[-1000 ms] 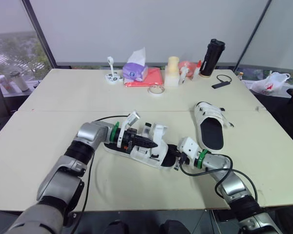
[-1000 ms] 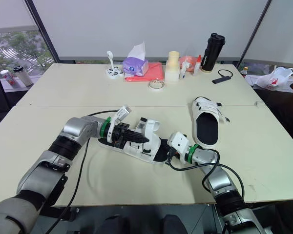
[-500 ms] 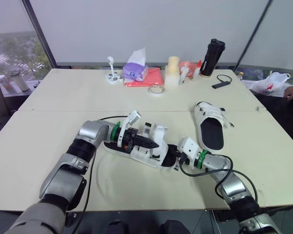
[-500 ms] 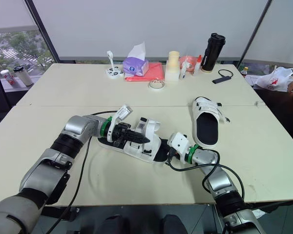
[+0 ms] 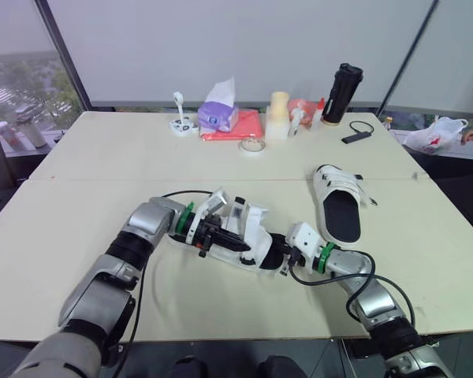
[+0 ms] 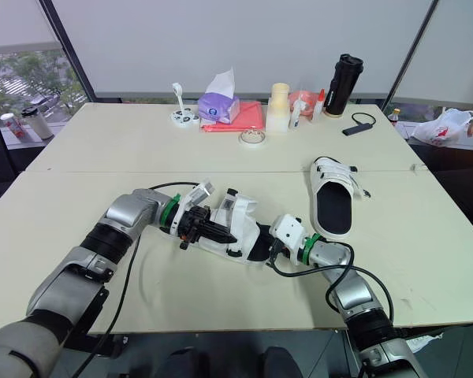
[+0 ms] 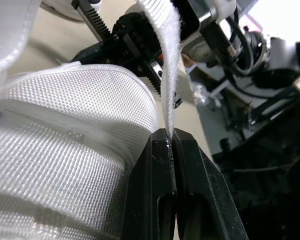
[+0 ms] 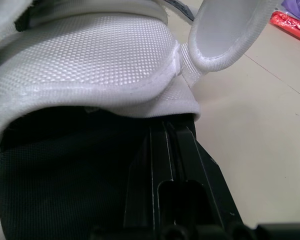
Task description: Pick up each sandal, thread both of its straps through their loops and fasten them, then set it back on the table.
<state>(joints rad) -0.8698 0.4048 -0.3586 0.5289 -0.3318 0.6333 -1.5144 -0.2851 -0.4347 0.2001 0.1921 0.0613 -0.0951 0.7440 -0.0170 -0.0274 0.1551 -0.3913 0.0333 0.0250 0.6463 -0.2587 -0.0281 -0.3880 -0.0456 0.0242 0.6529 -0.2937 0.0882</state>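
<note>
Pinching a white strap point(image 7: 168, 75) between its clenched fingers, the left gripper point(image 7: 170, 136) holds one side of a white sandal point(image 5: 251, 230), lying near the middle of the table point(image 5: 102, 165). The right gripper point(image 5: 281, 257) is clamped on the sandal's heel end. A second sandal point(image 5: 339, 201) lies flat to the right, well apart.

Even daylight, wrist bg blurred
</note>
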